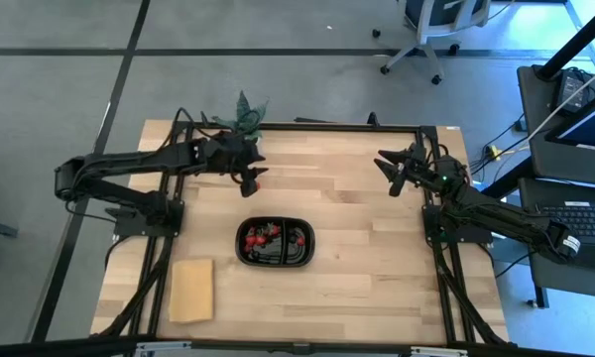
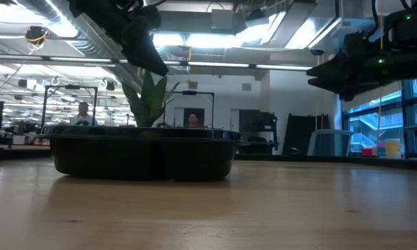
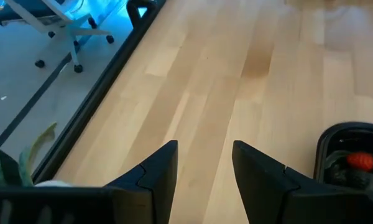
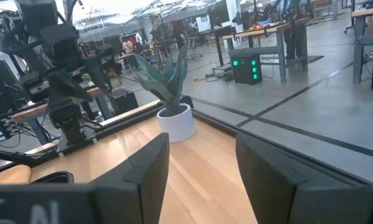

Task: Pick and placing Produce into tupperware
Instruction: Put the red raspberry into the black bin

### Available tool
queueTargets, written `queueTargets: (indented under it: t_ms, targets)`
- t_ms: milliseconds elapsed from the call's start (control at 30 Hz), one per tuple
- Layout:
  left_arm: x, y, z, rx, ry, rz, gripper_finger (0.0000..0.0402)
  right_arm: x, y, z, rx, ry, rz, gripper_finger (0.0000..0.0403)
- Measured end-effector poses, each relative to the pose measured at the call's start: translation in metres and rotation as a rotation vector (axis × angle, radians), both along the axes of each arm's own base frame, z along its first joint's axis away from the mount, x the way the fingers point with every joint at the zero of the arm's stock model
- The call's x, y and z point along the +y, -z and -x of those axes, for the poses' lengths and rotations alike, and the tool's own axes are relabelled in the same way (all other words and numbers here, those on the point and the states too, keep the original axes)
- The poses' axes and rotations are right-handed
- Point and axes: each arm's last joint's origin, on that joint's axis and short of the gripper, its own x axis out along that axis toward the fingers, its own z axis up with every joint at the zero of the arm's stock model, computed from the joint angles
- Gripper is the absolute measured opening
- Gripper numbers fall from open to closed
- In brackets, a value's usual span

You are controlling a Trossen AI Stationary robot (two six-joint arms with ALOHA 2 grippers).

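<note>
The black oval tupperware tray [image 1: 276, 242] sits flat on the wooden table at its middle, and fills the low view's left [image 2: 144, 149]. Small red produce pieces [image 1: 263, 236] lie inside it, mostly in its left compartment; one red piece [image 3: 360, 161] shows in the left wrist view. My left gripper [image 1: 253, 180] hovers above the table just beyond the tray's far-left side, open, with bare wood between its fingers [image 3: 204, 152]. My right gripper [image 1: 393, 175] waits raised near the far right of the table, open [image 4: 202, 146] and holding nothing.
A flat tan block [image 1: 191, 290] lies near the table's near-left corner. A green potted plant [image 1: 243, 109] stands at the far edge behind my left arm. Bare wood stretches to the right of the tray [image 1: 377, 248]. People and workbenches show in the room beyond.
</note>
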Motion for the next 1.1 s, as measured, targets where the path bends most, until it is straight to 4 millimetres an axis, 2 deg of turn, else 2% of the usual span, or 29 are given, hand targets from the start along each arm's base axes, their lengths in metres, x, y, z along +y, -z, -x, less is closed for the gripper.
queueTargets:
  t_ms: [233, 533, 800, 900, 1000, 1100]
  targets:
    - [0.001, 0.001, -0.001, 0.000, -0.005, 0.004, 0.0158, 0.000, 0.003, 0.000, 0.022, -0.001, -0.014, 0.0187]
    - [0.001, 0.000, -0.001, 0.001, -0.004, -0.002, 0.0240, 0.000, 0.004, 0.000, 0.031, 0.000, -0.021, 0.0187]
    - [-0.002, -0.001, -0.002, -0.022, -0.006, 0.009, 0.0247, 0.000, 0.004, 0.000, 0.033, 0.000, -0.022, 0.0187]
    - [0.003, 0.009, -0.004, 0.036, -0.002, 0.041, 0.0247, 0.000, 0.004, 0.000, 0.037, 0.000, -0.025, 0.0187]
    - [0.009, 0.020, -0.008, 0.097, 0.077, 0.118, 0.0247, 0.000, 0.005, 0.000, 0.042, 0.000, -0.028, 0.0187]
    - [0.016, 0.030, -0.012, 0.232, 0.126, 0.158, 0.0247, 0.000, 0.005, 0.000, 0.043, 0.000, -0.026, 0.0187]
